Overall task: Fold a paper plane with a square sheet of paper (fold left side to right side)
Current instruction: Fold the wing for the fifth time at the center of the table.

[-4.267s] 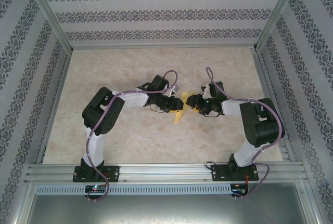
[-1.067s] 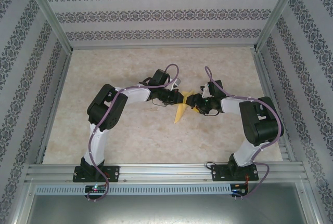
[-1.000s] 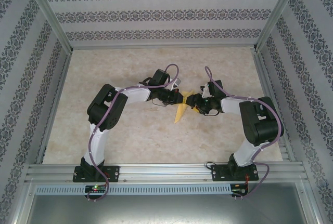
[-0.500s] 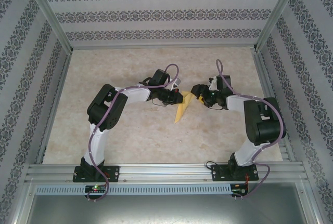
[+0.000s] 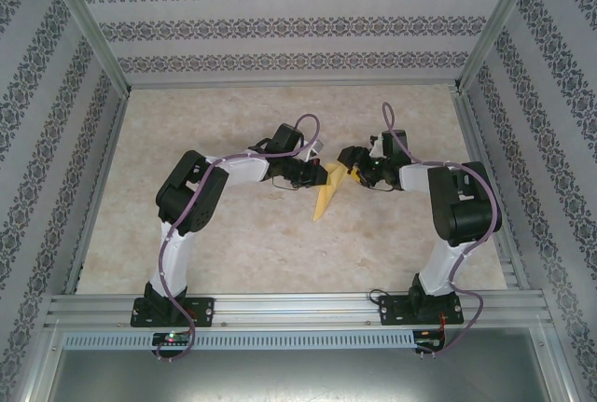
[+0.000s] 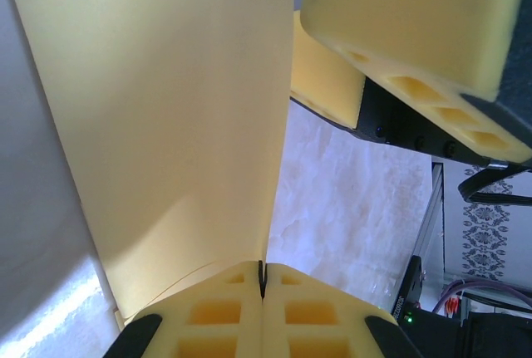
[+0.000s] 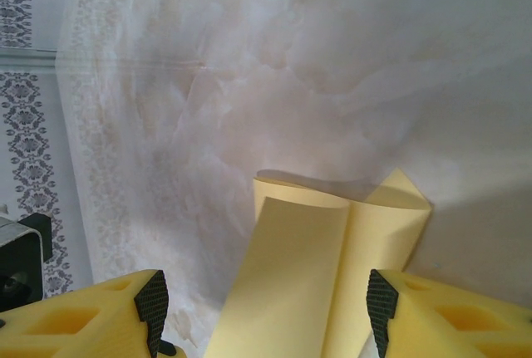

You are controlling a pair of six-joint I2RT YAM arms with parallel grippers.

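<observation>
Paper (image 5: 326,196): thin, light, limp, creases readily. Left gripper (image 6: 262,281) pinches one edge, apparently; right gripper (image 7: 266,301) spread open. Hold near the crease.

The yellow sheet of paper (image 5: 327,195) was folded into a narrow, pointed strip near the middle of the table. Its tip pointed near and slightly left, and its wider end lay far. The left gripper (image 6: 262,291) pinched its far part between closed pads, where the layers curled loosely apart.

The paper (image 5: 326,199) lies mid-way on the table (image 5: 233,243), between the left gripper (image 5: 320,175) and the right gripper (image 5: 349,161).
</observation>
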